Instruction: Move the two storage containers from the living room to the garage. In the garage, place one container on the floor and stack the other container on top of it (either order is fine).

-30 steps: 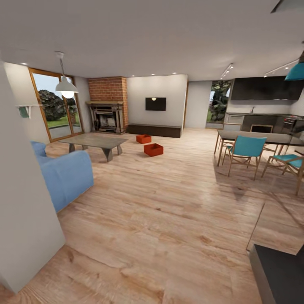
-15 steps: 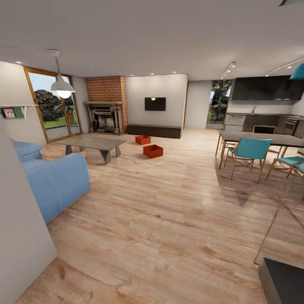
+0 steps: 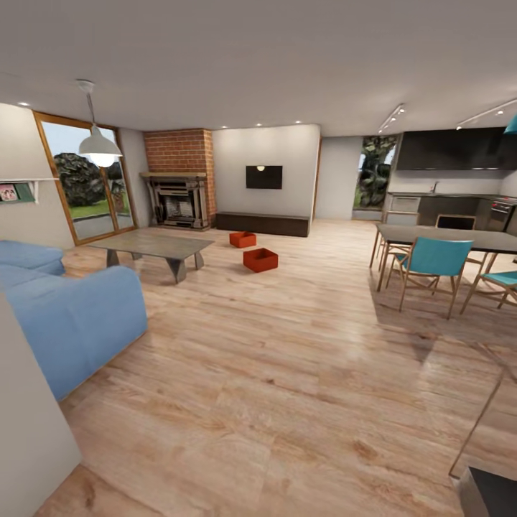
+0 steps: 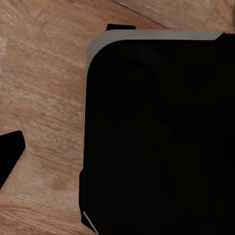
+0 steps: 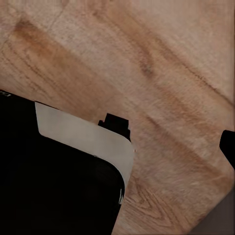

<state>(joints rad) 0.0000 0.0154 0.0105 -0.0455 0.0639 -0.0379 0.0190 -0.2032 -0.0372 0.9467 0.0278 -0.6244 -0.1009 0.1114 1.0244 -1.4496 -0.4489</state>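
Observation:
Two orange-red storage containers stand on the light wood plank floor (image 3: 287, 359) of the living room, far ahead in the head view. The nearer container (image 3: 260, 259) sits just right of the grey coffee table (image 3: 154, 248). The farther container (image 3: 243, 239) lies behind it, in front of the long dark low cabinet (image 3: 262, 222). Both are upright, apart from each other, and a long way from me. One dark fingertip (image 4: 11, 155) of the left gripper shows against the floor, and one fingertip (image 5: 228, 147) of the right gripper likewise; each sits at the picture's border, jaws spread, holding nothing.
A blue sofa (image 3: 79, 316) and a white wall corner (image 3: 29, 431) are close on the left. A dining table (image 3: 445, 237) with teal chairs (image 3: 431, 262) stands at right. Brick fireplace (image 3: 179, 194) at back. My black base (image 4: 156, 137) shows below both wrists.
The whole head view has shifted: the near wall corner slid off to the left and more of the sofa shows. The containers stay where they were on the floor.

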